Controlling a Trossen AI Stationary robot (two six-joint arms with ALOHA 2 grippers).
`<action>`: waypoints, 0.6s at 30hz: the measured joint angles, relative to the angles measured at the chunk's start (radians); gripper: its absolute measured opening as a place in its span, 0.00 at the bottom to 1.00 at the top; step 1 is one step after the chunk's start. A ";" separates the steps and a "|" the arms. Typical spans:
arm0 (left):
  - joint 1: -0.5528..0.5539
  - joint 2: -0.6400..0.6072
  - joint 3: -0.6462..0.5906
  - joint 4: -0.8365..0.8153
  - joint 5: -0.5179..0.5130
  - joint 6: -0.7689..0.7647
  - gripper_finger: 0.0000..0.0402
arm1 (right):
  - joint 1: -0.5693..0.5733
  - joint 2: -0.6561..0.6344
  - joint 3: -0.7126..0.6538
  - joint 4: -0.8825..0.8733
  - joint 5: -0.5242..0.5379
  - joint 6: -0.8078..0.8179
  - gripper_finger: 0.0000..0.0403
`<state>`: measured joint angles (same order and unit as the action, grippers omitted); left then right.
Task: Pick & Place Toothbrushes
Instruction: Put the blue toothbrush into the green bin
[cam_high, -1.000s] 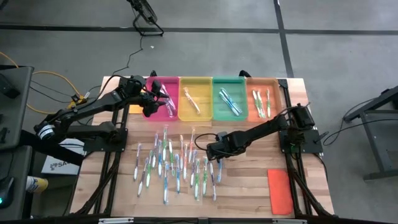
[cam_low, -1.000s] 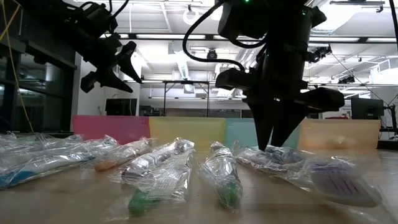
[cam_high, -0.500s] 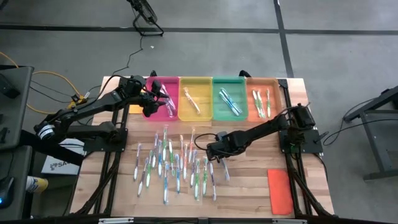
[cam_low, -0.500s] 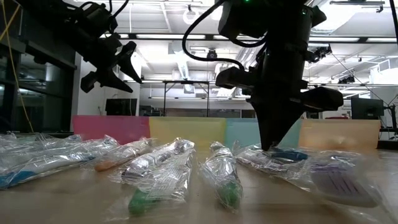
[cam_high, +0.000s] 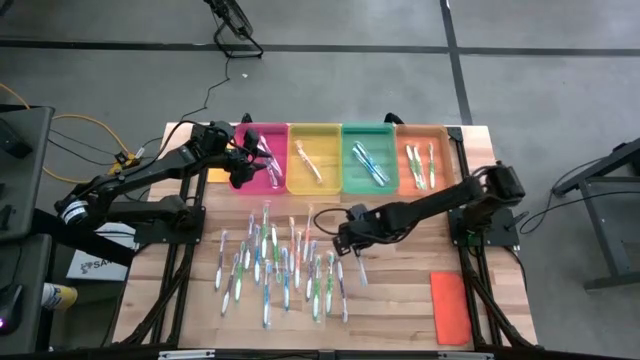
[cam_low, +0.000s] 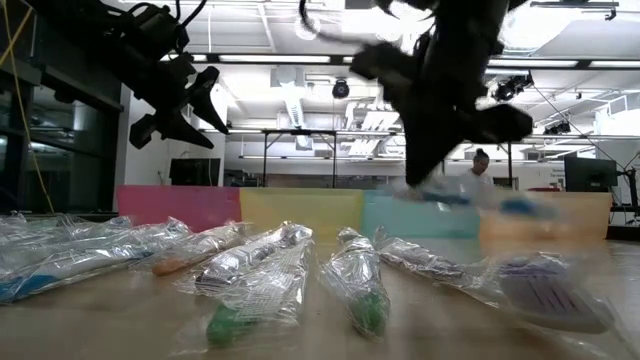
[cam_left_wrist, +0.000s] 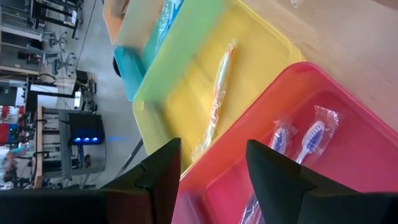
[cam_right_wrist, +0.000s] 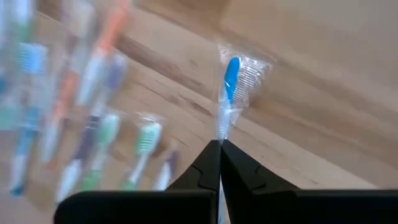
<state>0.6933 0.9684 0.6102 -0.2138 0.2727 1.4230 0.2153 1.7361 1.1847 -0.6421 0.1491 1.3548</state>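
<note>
Several wrapped toothbrushes (cam_high: 275, 265) lie in a loose pile on the middle of the wooden table, and they fill the foreground in the low view (cam_low: 260, 270). My right gripper (cam_high: 346, 241) hovers over the pile's right edge, shut on a blue wrapped toothbrush (cam_right_wrist: 231, 81). My left gripper (cam_high: 243, 155) waits open above the pink tray (cam_high: 258, 178), where wrapped brushes (cam_left_wrist: 305, 140) lie. One toothbrush (cam_left_wrist: 217, 93) rests in the yellow tray (cam_high: 313, 185). My right gripper pinches the blue toothbrush between its two fingertips on the wrapped handle (cam_right_wrist: 220, 132), some way below the head. The fingers come down from above. The brush is lifted clear of the table (cam_low: 450, 197) and juts out past the fingertips, head end away.
Four trays stand in a row along the far edge: pink, yellow, green (cam_high: 368, 185) and orange (cam_high: 424, 183), each holding toothbrushes. A flat orange lid (cam_high: 449, 305) lies near the right front corner. Bare wood shows between the pile and the lid.
My right gripper shut on the blue wrapped toothbrush at the pile's right edge, then rose quickly and lifted it clear of the table. The other toothbrushes stayed in place.
</note>
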 joint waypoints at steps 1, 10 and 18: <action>0.000 0.000 0.000 0.000 0.002 -0.002 0.44 | -0.002 -0.019 0.000 -0.003 0.009 -0.012 0.00; 0.000 0.000 0.000 0.000 0.006 -0.014 0.44 | -0.088 -0.171 0.000 -0.097 0.092 -0.144 0.00; 0.000 0.000 0.000 -0.007 0.007 -0.015 0.44 | -0.264 -0.242 0.000 -0.116 0.081 -0.385 0.00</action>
<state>0.6933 0.9684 0.6106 -0.2209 0.2800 1.4079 -0.0489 1.4938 1.1847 -0.7581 0.2297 0.9697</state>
